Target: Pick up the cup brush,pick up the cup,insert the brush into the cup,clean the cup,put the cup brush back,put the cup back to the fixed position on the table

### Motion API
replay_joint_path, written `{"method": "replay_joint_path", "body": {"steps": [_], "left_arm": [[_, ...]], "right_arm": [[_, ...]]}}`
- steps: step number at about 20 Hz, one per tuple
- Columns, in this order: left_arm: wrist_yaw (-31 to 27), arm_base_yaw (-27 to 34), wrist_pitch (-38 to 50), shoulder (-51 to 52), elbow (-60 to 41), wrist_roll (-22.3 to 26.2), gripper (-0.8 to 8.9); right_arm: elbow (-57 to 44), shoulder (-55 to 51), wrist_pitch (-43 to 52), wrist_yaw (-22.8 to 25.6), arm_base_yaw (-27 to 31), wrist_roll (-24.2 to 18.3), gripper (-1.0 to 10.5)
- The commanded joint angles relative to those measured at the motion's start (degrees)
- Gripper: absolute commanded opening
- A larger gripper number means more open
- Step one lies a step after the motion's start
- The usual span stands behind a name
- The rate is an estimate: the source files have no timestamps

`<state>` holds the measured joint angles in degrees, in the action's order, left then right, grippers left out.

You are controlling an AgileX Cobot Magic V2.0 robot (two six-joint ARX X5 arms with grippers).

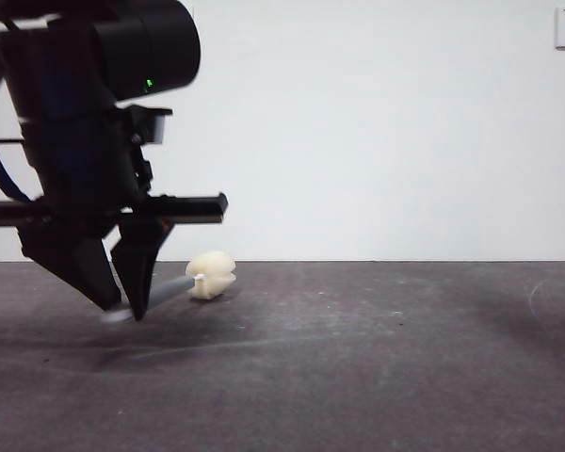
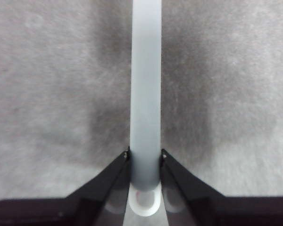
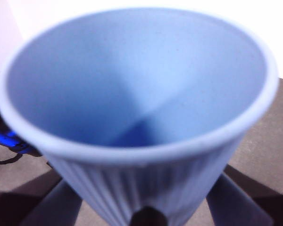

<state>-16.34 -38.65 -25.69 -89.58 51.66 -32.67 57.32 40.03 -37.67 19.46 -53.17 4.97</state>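
The arm [image 1: 85, 141] was bulky and black, with a small green light on its rounded housing. The left gripper [image 2: 145, 157] had tapered, wedge-shaped black jaws.

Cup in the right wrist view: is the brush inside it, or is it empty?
Empty. The cup shows only bare blue inside, while the left gripper holds the brush low over the table.

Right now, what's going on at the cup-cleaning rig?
The left gripper is shut on the brush handle near its end, low over the table. In the front view the brush slopes down toward the gripper, its sponge head at the far end close to the table; contact is unclear. The right gripper fills its wrist view with the cup, mouth toward the camera and nothing inside; its grip is hidden. The brush is no longer in the cup.
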Motion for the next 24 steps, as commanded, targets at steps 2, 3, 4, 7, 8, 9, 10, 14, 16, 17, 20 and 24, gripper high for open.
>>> {"method": "replay_joint_path", "body": {"steps": [2, 3, 4, 7, 8, 9, 10, 14, 16, 17, 20, 24], "left_arm": [[-1.5, 0.2, 2.5, -1.9, -0.5, -0.8, -0.09], [-1.7, 0.3, 2.8, -2.5, -0.5, -0.5, -0.09], [-1.6, 0.6, 2.9, -3.0, -0.5, -0.1, -0.09], [-1.4, 1.2, 3.5, -4.7, -0.5, 0.7, -0.09], [-1.4, 1.3, 3.7, -4.9, -0.5, 1.2, -0.09], [-1.5, 1.3, 3.8, -4.9, -0.5, 1.4, -0.09], [-1.6, 1.3, 3.9, -4.9, -0.5, 1.4, -0.09], [-0.4, 1.4, 4.0, -7.3, -0.5, 2.7, -0.09], [1.9, 1.4, 4.0, -9.4, -0.5, 2.6, -0.09], [1.8, 1.3, 4.0, -9.7, -0.5, 2.4, -0.09], [1.8, 1.3, 4.1, -9.7, -0.5, 2.4, -0.06], [3.2, 1.5, 3.1, -9.7, -0.5, 2.5, 1.70]], "right_arm": [[0.2, 0.1, -0.6, 0.0, -0.1, 0.6, -0.2], [0.2, 0.1, -0.5, -0.1, -0.1, 0.7, -0.2], [0.2, 0.1, -0.5, 0.0, -0.1, 0.7, -0.2], [0.2, 0.1, -0.6, 0.0, -0.1, 1.3, -0.2], [0.2, 0.1, -0.6, -0.1, -0.1, 1.3, -0.2], [0.2, 0.1, -0.6, -0.1, -0.1, 1.3, -0.2], [0.2, 0.1, -0.5, -0.1, -0.1, 1.6, -0.2], [0.2, 0.1, -0.6, -0.1, -0.1, 2.3, -0.2], [0.2, 0.1, -0.6, -0.1, -0.1, 2.7, -0.2], [0.2, 0.1, -0.6, -0.1, -0.1, 2.7, -0.2], [0.2, 0.1, -0.7, -0.1, -0.1, 2.8, -0.2], [0.2, 0.1, -1.6, 0.0, -0.1, 2.8, -0.2]]}}
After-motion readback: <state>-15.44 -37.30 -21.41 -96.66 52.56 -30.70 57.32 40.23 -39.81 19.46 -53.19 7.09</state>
